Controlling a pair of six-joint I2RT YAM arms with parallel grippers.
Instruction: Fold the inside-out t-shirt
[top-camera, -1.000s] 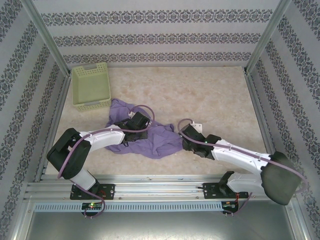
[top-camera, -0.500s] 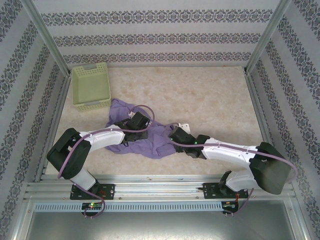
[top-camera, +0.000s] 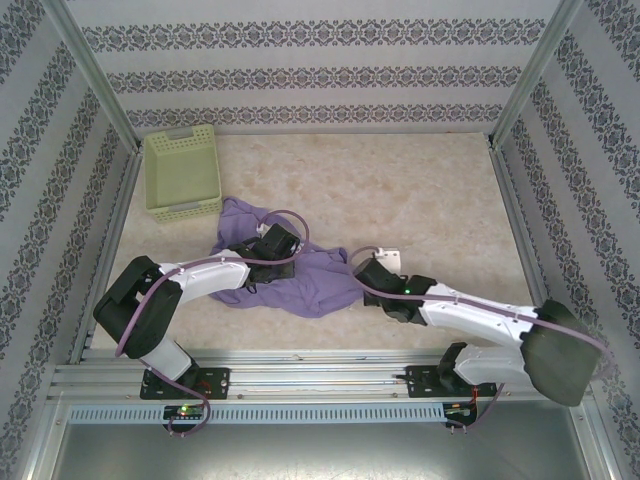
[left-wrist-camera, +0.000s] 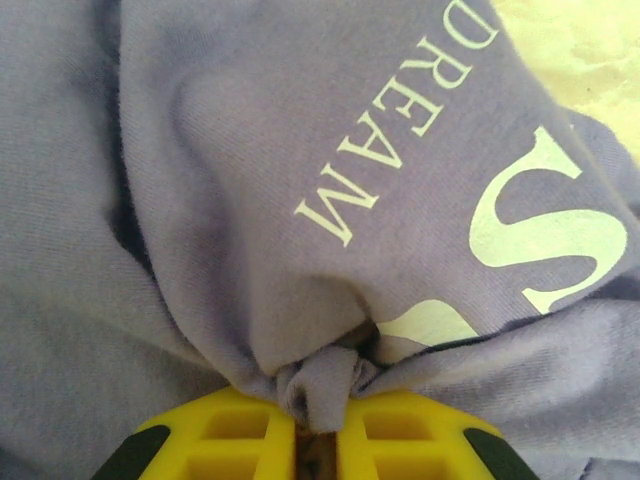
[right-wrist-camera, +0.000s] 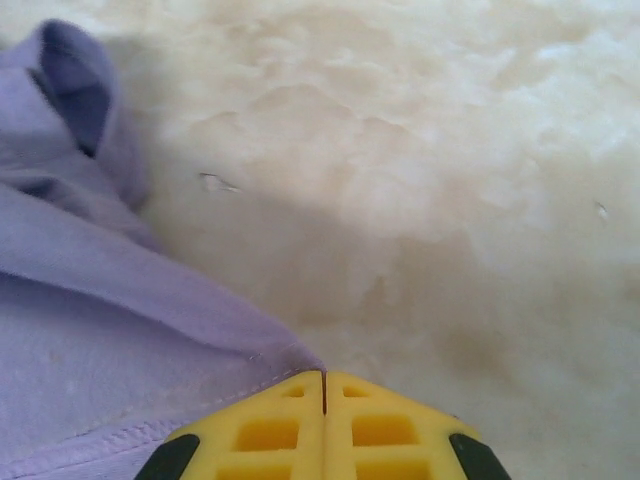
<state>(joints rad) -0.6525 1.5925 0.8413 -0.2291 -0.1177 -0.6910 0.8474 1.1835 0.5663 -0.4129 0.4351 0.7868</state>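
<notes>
Well, one inside-out t-shirt (top-camera: 300, 282) lies crumpled on the tabletop (top-camera: 430, 190), left of centre and nearer the front edge than the back wall. It is lavender, and it spreads between the two arms. One pale green basket (top-camera: 182, 172) sits in the far left corner, just beyond the shirt's far edge; I cannot tell whether cloth and basket touch.

Two claws are at the shirt, one on each side. The left claw (top-camera: 265, 247) rests on the shirt's middle. In the left wrist view its two yellow fingers (left-wrist-camera: 235, 435) are squeezed onto a small bunched fold of the cloth (left-wrist-camera: 320, 385), which puckers out between them. Beyond that fold white print shows on the fabric: the word DREAM (left-wrist-camera: 390, 140) and one big letter S (left-wrist-camera: 550, 235).

The right claw (top-camera: 364, 272) sits at the shirt's right edge. Seen from its wrist, its two yellow fingers (right-wrist-camera: 400, 430) are pressed together with only a hairline between them. The shirt's stitched hem (right-wrist-camera: 150, 430) runs up to the left finger's tip. Whether any cloth is caught there, I cannot tell. Bare marbled tabletop (right-wrist-camera: 450, 200) stretches beyond.
</notes>
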